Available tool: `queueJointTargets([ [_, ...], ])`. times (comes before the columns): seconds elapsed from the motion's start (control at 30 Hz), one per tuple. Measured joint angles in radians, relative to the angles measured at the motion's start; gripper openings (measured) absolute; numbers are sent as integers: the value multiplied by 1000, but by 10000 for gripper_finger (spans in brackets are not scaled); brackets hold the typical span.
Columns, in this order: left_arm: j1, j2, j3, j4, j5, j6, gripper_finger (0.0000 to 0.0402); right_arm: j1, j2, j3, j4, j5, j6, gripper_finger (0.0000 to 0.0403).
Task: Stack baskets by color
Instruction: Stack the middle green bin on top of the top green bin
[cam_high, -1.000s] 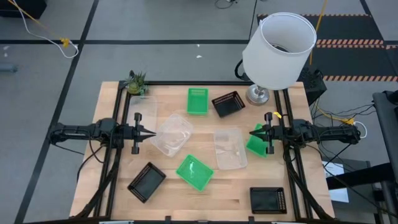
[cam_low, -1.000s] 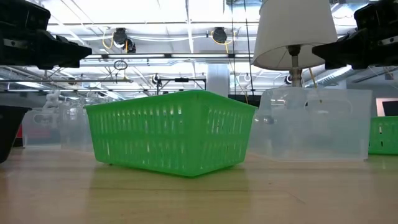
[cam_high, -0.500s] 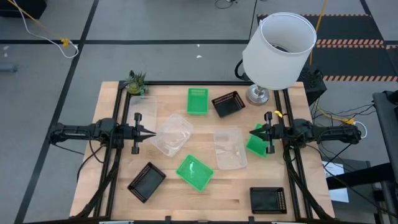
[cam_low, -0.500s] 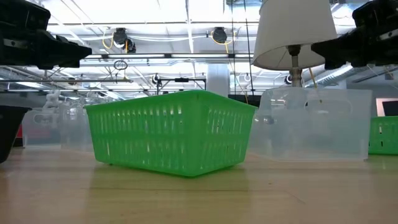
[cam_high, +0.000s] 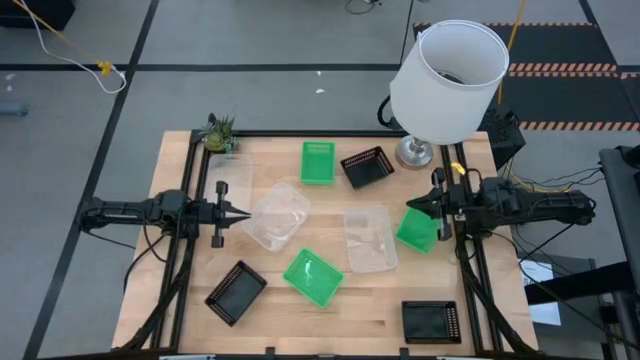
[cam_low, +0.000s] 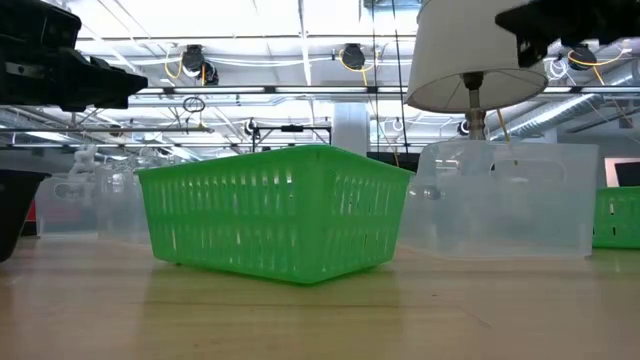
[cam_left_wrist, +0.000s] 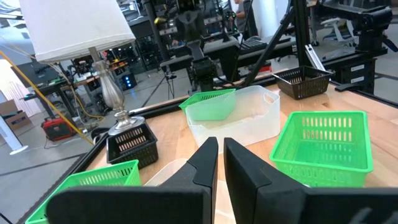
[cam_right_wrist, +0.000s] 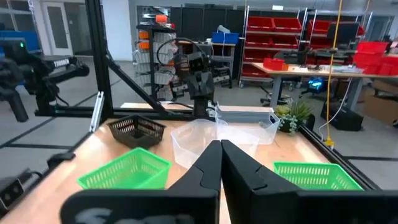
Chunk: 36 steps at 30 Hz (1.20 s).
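From the left, the left gripper (cam_high: 243, 215) hangs nearly closed and empty beside a clear basket (cam_high: 277, 216), green baskets (cam_high: 313, 277) and black baskets (cam_high: 236, 292) lie scattered apart, unstacked, across the table (cam_high: 370, 310), and the right gripper (cam_high: 408, 206), closed and empty, sits over another green basket (cam_high: 417, 230).

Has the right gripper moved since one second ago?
Yes. The right gripper has moved toward the lamp base and sits higher in the low view.
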<state>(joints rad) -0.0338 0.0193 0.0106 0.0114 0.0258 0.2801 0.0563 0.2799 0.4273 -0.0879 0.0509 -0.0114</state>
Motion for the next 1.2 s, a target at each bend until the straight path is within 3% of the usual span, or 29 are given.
queueJointTargets([
  [0.4,0,0,0,0,0,0,31,0,160,304,-154,0,10,0],
  [0.63,0,0,0,0,0,0,31,0,243,459,-302,0,98,0],
  [0.93,0,0,0,0,0,0,31,0,338,583,-405,-1,183,0],
  [1.2,0,0,0,0,0,0,31,0,371,601,-420,-1,184,0],
])
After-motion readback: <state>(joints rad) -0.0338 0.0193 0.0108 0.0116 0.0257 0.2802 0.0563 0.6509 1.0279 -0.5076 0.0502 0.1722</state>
